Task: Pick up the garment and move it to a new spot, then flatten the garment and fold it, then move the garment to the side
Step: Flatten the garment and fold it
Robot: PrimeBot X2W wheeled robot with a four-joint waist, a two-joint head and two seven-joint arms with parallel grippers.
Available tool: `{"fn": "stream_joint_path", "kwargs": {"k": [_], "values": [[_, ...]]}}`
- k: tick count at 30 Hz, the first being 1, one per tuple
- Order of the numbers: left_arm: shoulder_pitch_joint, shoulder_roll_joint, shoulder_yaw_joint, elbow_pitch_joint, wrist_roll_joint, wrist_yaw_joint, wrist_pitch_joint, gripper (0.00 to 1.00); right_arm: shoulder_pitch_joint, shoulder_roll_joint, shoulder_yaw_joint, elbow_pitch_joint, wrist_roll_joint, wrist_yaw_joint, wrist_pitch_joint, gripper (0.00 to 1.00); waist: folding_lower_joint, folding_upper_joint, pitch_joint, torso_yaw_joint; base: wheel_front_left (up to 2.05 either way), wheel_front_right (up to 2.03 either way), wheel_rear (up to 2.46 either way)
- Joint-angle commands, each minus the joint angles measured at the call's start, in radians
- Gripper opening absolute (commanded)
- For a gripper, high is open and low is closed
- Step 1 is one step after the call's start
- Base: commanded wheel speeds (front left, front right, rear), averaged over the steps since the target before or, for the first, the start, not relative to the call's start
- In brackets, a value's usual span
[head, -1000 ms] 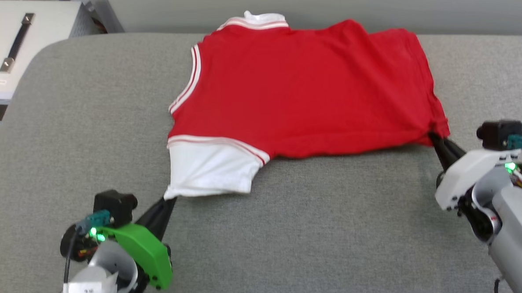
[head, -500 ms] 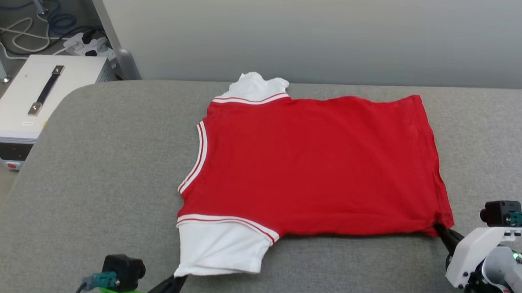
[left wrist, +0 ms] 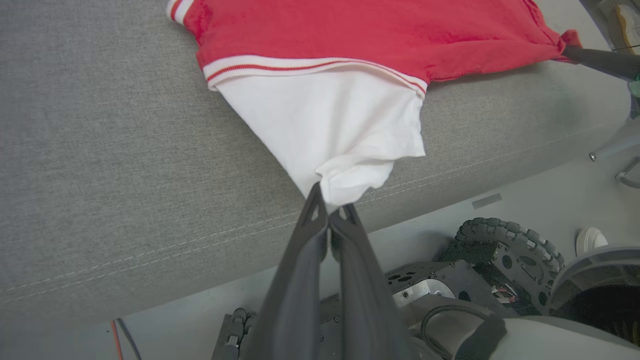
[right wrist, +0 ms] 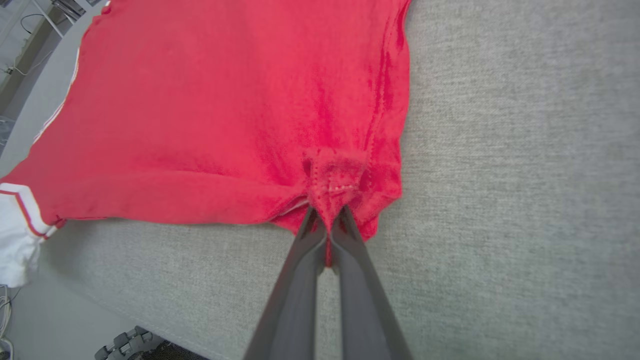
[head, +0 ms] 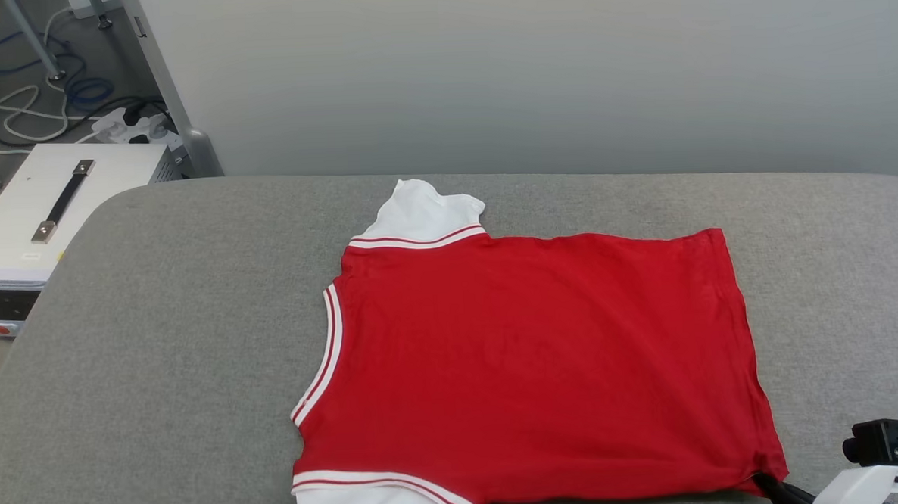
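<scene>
Grey padded table (head: 157, 333): wide, rounded corners, stitched seam along near edge. Pale wall (head: 486, 68) behind table's far edge. White case (head: 46, 216) with black handle on floor off table's far-left corner, cables (head: 26, 111) beyond it. Garment (head: 530, 370) spread flat mid-table, plain red side up, collar toward table's left, hem toward table's right. Left gripper (left wrist: 330, 212): jaws pressed together on white sleeve tip at table's near edge. Right gripper (right wrist: 327, 220): jaws pinching red hem corner, over table's near right.
</scene>
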Motion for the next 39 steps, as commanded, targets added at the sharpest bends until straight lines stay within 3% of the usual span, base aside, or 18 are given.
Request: {"fn": "stream_joint_path", "kwargs": {"k": [1, 7, 18, 29, 39], "values": [[0.007, 0.012, 0.014, -0.012, -0.005, 0.011, -0.01, 0.0, 0.026, -0.004, -0.026, -0.033, -0.013, -0.001, 0.016, 0.0, 0.0001, 0.0, 0.006, 0.0, 0.0, 0.0, 0.0], [-0.053, 0.011, 0.067, -0.029, -0.004, 0.016, -0.045, 0.0, 0.077, 0.038, -0.151, -0.184, -0.073, -0.001, 0.101, 0.0, 0.0001, 0.0, 0.03, 0.003, 0.0, 0.0, 0.0], [-0.303, -0.026, 0.084, 0.067, 0.029, -0.039, -0.019, 0.0, -0.002, 0.134, -0.28, -0.327, -0.211, -0.001, 0.279, 0.0, 0.0001, 0.0, 0.127, -0.001, 0.0, 0.0, 0.0], [-0.526, -0.067, 0.03, 0.25, 0.081, -0.09, 0.038, 0.0, -0.158, 0.179, -0.293, -0.289, -0.306, -0.001, 0.392, 0.0, 0.0001, 0.0, 0.248, -0.02, 0.0, 0.0, 0.0], [-0.675, -0.106, -0.036, 0.418, 0.093, -0.118, 0.019, 0.0, -0.256, 0.186, -0.276, -0.206, -0.345, -0.001, 0.379, 0.0, 0.0001, 0.0, 0.313, -0.026, 0.0, 0.0, 0.0]]}}
